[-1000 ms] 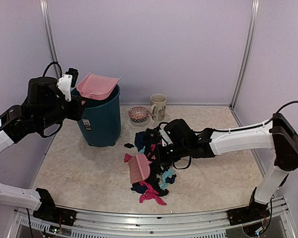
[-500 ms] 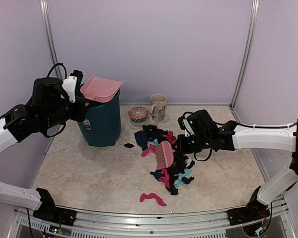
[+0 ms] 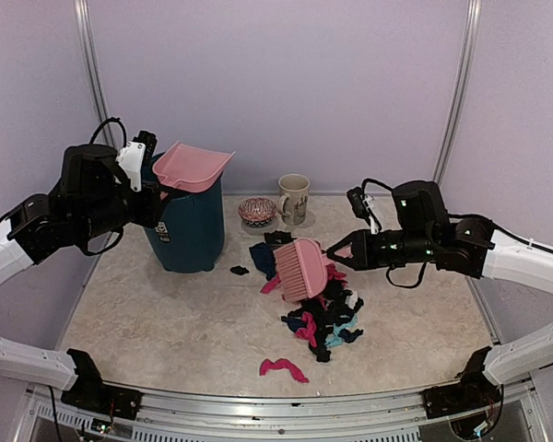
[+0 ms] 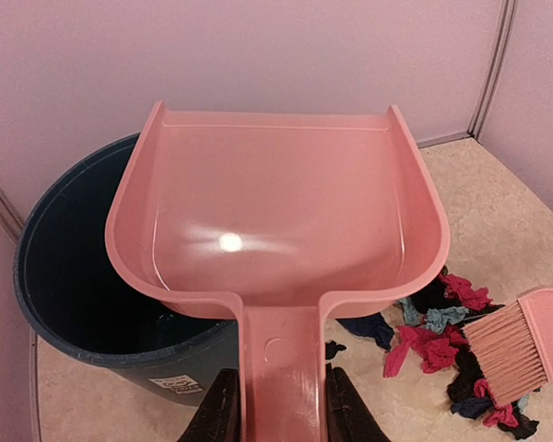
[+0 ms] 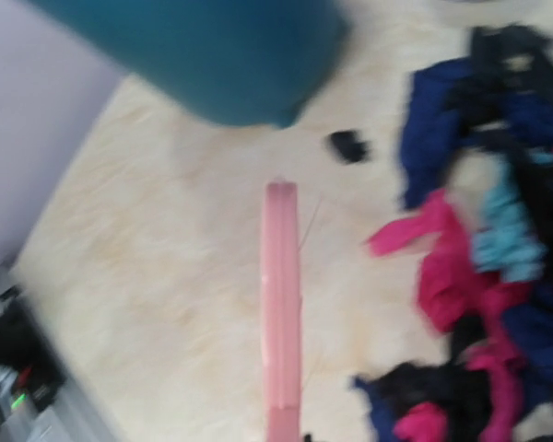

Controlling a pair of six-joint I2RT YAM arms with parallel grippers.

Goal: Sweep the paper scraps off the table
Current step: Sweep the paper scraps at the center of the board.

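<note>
The paper scraps (image 3: pixel 321 308) lie heaped in black, navy, magenta and teal at the middle of the table (image 3: pixel 157 313). One magenta scrap (image 3: pixel 282 368) lies alone near the front, and a small black scrap (image 3: pixel 239 271) lies by the bin. My right gripper (image 3: pixel 339 250) is shut on the handle of a pink brush (image 3: pixel 301 269), held well above the heap. The right wrist view shows the brush (image 5: pixel 281 304) edge-on, with scraps (image 5: pixel 498 276) to its right. My left gripper (image 4: pixel 281 416) is shut on the handle of an empty pink dustpan (image 4: pixel 276 212), held over the bin.
A teal bin (image 3: pixel 189 226) stands at the back left under the dustpan. A patterned bowl (image 3: pixel 257 211) and a mug (image 3: pixel 294 197) sit by the back wall. A metal rail (image 3: pixel 286 407) runs along the front edge.
My right arm has drawn back to the right and lifted the brush, dragging the heap rightward. One magenta scrap stayed behind near the front. The dustpan has sunk slightly.
</note>
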